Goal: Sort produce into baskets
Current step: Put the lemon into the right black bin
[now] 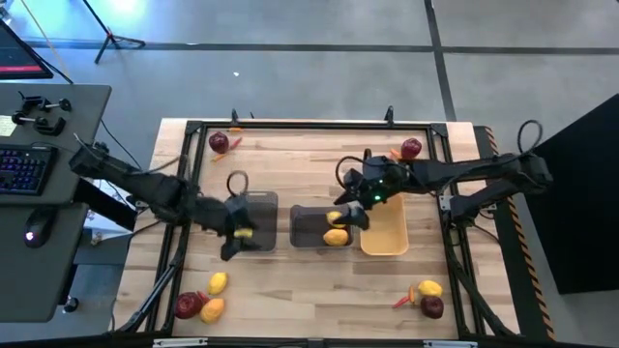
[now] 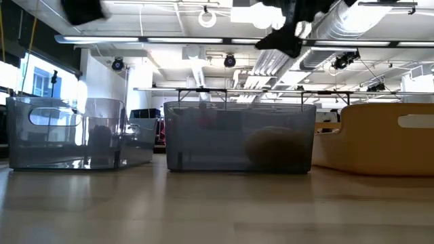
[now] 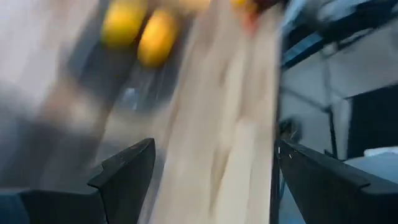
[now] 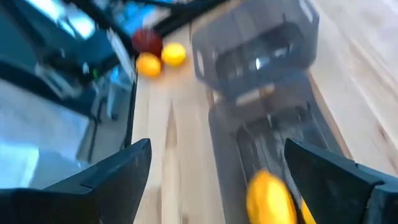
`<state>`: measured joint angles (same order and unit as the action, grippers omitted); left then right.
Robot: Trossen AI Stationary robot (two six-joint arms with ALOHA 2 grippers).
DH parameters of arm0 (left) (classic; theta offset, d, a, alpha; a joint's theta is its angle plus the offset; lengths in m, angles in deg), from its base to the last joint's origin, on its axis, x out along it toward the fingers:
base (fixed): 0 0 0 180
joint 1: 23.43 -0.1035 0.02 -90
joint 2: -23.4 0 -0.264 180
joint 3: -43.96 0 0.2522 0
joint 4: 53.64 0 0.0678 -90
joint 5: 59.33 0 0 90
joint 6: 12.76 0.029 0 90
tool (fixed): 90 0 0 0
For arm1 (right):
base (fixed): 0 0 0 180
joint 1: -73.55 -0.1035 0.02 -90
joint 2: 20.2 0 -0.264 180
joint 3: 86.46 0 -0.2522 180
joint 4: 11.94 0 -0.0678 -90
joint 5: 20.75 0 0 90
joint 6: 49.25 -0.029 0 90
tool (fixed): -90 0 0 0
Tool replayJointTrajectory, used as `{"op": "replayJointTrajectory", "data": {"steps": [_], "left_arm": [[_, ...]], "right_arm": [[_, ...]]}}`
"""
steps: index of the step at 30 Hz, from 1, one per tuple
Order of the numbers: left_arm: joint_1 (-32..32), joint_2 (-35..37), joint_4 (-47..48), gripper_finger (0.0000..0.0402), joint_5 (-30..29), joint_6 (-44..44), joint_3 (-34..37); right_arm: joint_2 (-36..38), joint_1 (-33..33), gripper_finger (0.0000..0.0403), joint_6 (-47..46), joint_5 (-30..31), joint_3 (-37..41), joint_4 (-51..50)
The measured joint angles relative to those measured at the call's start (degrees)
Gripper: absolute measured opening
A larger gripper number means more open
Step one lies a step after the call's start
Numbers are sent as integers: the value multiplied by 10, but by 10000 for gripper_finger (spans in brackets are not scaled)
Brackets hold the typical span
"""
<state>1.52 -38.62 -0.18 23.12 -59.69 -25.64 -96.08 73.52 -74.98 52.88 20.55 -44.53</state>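
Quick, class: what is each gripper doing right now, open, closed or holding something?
Left gripper: open, holding nothing, over the left grey bin.
Right gripper: open, holding nothing, above the middle grey bin, with a lemon below it.

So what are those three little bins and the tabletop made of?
The two grey bins look like smoky see-through plastic: the room shows through their glossy walls in the low view. The orange-yellow bin seems opaque, matte plastic. The table looks like pale wood, with plank lines and grain.
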Motion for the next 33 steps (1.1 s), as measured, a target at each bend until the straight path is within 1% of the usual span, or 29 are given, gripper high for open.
{"op": "replayJointTrajectory", "data": {"steps": [3, 5, 8, 11, 13, 15, 17, 22, 24, 28, 33], "left_arm": [[47, -21, 81, 324, 1, -109, 0], [74, -36, 111, 324, 14, -185, 0], [111, -69, 148, 323, 46, -285, -1], [149, -115, 171, 323, 74, -346, -1], [167, -147, 171, 323, 93, -368, -1], [177, -176, 170, 323, 116, -382, -1], [184, -201, 170, 323, 125, -384, -1], [188, -253, 165, 323, 141, -402, -1], [188, -270, 146, 323, 160, -413, -1], [195, -301, 100, 323, 160, -413, -1], [200, -346, 143, 323, 191, -415, -1]], "right_arm": [[28, -12, 358, 21, 1, 5, -71], [48, -19, 358, 18, 1, 25, -89], [83, -29, 358, -6, 1, 68, -73], [111, -37, 358, -38, 15, 114, -34], [123, -39, 358, -71, 29, 138, -9], [131, -39, 358, -103, 27, 154, 8], [137, -39, 358, -121, 21, 162, 11], [145, -39, 358, -102, 17, 163, 19], [144, -39, 358, -98, 16, 163, 24], [144, -39, 358, -84, 16, 163, 24], [144, -39, 358, -83, 16, 163, 24]]}}
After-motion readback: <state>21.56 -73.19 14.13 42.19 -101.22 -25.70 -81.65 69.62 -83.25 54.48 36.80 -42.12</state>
